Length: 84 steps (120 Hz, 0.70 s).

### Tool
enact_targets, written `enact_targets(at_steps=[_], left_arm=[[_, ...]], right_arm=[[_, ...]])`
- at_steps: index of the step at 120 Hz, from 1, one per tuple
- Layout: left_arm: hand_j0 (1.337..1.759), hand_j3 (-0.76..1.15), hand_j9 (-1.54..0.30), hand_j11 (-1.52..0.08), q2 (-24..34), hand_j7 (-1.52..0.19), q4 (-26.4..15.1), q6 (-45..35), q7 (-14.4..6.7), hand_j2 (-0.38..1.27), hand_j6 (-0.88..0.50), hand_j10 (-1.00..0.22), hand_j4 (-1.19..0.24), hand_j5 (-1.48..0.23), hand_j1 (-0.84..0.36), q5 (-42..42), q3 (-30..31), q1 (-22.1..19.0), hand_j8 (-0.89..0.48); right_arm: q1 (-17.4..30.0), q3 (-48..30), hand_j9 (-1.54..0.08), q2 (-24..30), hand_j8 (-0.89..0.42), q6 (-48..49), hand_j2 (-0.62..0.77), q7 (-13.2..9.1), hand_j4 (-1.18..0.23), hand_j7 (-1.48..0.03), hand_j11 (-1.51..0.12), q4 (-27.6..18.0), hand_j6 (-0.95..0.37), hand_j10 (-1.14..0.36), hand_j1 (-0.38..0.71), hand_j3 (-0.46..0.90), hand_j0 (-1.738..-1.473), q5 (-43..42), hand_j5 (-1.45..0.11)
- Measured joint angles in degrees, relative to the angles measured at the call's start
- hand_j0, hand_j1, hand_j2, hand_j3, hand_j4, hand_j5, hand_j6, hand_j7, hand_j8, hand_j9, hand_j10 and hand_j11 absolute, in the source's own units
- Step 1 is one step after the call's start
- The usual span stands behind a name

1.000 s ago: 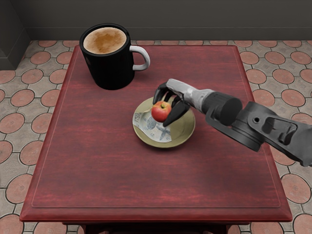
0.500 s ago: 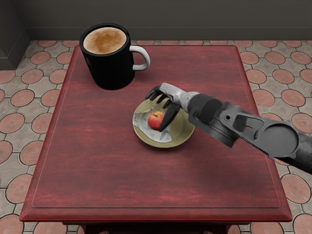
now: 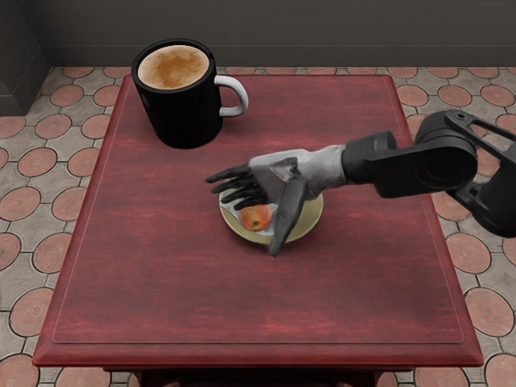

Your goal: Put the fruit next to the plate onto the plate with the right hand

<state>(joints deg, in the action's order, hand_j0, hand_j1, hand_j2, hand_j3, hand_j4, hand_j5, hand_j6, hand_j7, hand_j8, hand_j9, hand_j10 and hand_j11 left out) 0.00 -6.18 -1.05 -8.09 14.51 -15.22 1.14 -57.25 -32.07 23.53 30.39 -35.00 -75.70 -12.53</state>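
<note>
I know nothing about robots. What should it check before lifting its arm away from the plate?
1. Apple lies on the plate: ok.
2. Right hand has its fingers spread and is not gripping the apple: ok.
3. Thumb is clear of the apple: cannot tell. It reaches down right beside the fruit, so the hand could nudge the apple as it lifts.
4. Plate sits well inside the edges of the table: ok.
5. Mug stands upright, apart from the hand and out of the way: ok.
</note>
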Motion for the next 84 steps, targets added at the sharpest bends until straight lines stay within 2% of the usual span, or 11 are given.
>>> enact_targets(at_steps=[17,31,55,84], left_arm=[[1.658,0.0,0.0,0.0,0.0,0.0,-0.01,0.0,0.0,0.0,0.0,0.0,0.0,0.0,0.35,0.01,-0.02,0.0,0.0],[1.658,0.0,0.0,0.0,0.0,0.0,-0.02,0.0,0.0,0.0,0.0,0.0,0.0,0.0,0.35,0.01,0.0,0.0,0.0],[1.658,0.0,0.0,0.0,0.0,0.0,0.0,0.0,0.0,0.0,0.0,0.0,0.0,0.0,0.35,0.0,-0.02,0.0,0.0],[1.658,0.0,0.0,0.0,0.0,0.0,-0.04,0.0,0.01,0.0,0.0,0.0,0.0,0.0,0.35,0.05,-0.02,0.09,0.0]], right_arm=[[-0.05,6.55,-0.02,4.72,-0.01,3.43,0.0,0.0,-0.01,-0.02,-0.02,1.67,-0.01,0.01,-0.34,0.0,-1.658,15.74,-0.02],[0.89,13.05,-0.01,12.69,-0.01,4.23,0.0,0.0,-0.01,-0.01,-0.01,2.06,-0.01,0.01,-0.34,0.0,-1.658,24.3,-0.01],[3.63,16.58,0.0,24.82,0.0,4.58,0.0,0.0,0.0,0.0,0.0,2.68,0.0,0.0,-0.35,0.0,-1.658,28.23,0.0],[4.26,16.51,0.0,34.99,0.0,4.65,0.0,0.0,0.0,0.0,0.0,3.96,0.0,0.0,-0.35,0.0,-1.658,30.0,0.0]])
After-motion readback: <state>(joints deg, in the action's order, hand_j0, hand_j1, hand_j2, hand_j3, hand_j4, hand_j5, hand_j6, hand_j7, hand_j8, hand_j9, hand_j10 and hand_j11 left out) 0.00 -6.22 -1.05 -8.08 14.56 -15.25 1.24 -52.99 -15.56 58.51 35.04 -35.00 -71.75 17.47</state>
